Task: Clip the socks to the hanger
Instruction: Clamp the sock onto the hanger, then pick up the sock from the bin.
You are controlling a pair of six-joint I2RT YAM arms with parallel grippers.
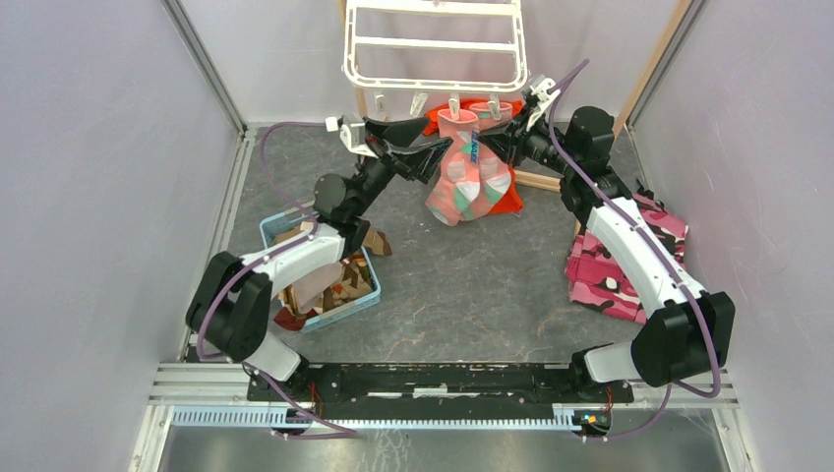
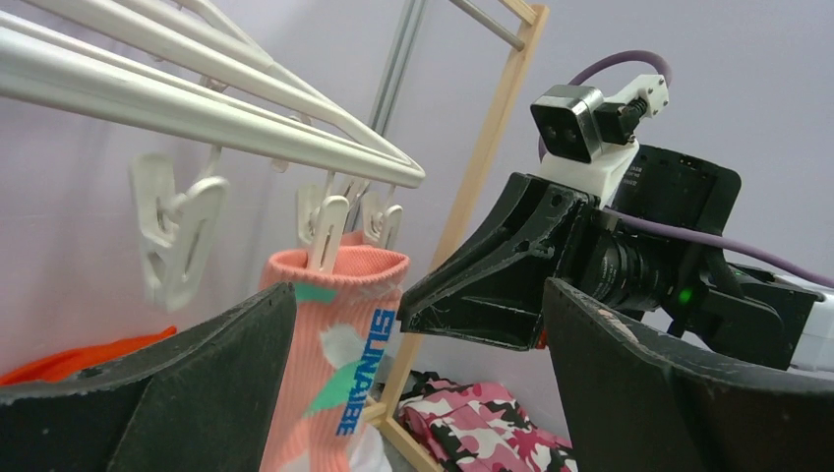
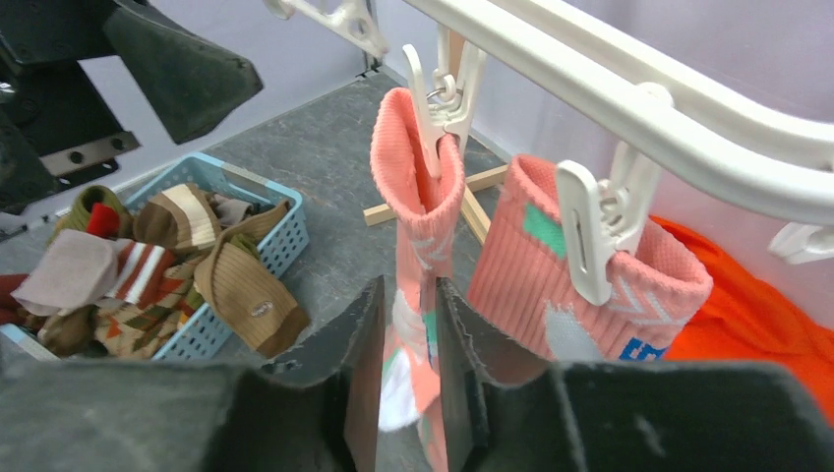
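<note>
Two pink socks (image 3: 423, 187) are clipped to the far hanger (image 3: 629, 88); the left gripper (image 2: 418, 295) is held wide apart, the right gripper (image 3: 410, 290) narrowly parted.

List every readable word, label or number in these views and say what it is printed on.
"SUN...": blue vertical print on the pink ribbed sock clipped to the white plastic hanger; the later letters are unclear.
Blue mark on a pink patterned sock, right wrist view: too small to read.
Nothing else.

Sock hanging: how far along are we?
Done: two pink socks hang clipped on the hanger. In hand: nothing clearly; left gripper is open, right gripper has jaws close around one clipped sock. Left: a pile of socks in the basket.
</note>
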